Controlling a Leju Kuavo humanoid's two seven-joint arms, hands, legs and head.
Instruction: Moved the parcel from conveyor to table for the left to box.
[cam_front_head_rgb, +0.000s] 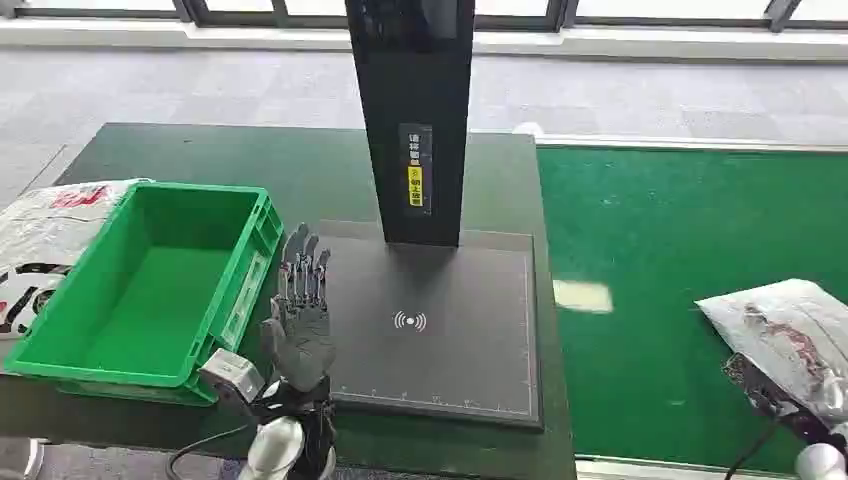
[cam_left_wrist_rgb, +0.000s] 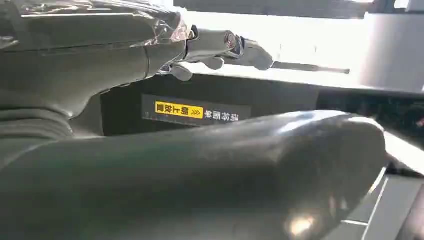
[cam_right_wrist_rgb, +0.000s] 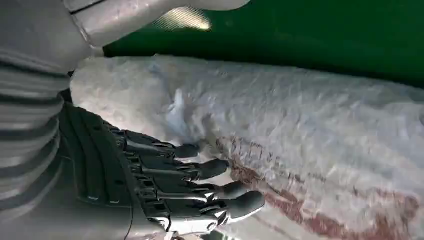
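Note:
The parcel (cam_front_head_rgb: 785, 325), a white plastic bag with red marks, lies on the green conveyor (cam_front_head_rgb: 660, 250) at the right. My right hand (cam_front_head_rgb: 765, 388) is at its near edge. In the right wrist view its dark fingers (cam_right_wrist_rgb: 200, 170) lie stretched against the parcel (cam_right_wrist_rgb: 300, 130), and the thumb (cam_right_wrist_rgb: 145, 17) stays apart above it, not closed. My left hand (cam_front_head_rgb: 300, 315) stands open with fingers straight up over the left edge of the black scanner pad (cam_front_head_rgb: 450, 330), beside the green box (cam_front_head_rgb: 150, 290). It holds nothing. The box is empty.
A black post (cam_front_head_rgb: 415, 120) with a yellow label rises from the back of the pad. Another white bag (cam_front_head_rgb: 40, 240) lies left of the green box. The dark green table (cam_front_head_rgb: 300, 170) carries box and pad, with the conveyor alongside on its right.

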